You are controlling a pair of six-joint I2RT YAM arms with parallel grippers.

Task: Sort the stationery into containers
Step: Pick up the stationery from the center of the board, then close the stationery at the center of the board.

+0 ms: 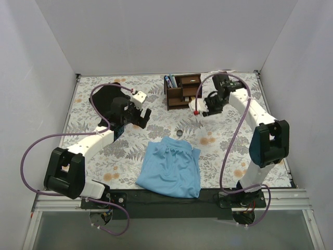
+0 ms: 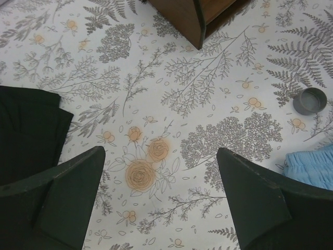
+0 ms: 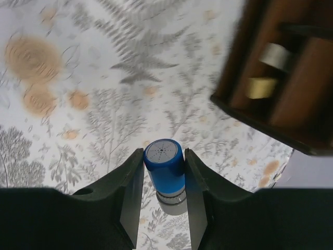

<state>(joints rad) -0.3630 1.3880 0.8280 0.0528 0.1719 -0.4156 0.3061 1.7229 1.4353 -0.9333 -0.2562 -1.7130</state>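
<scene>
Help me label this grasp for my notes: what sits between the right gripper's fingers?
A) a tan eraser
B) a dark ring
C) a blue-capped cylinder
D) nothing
C: the right wrist view shows the blue-capped cylinder pinched between the two fingers of the right gripper, while the dark ring lies loose on the table.

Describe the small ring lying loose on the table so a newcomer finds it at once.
Start at the light blue cloth lying front and centre on the floral table. Just past its far edge, toward the wooden organizer, sits a small dark ring. It is the only round, hollow item there, touching neither.
</scene>
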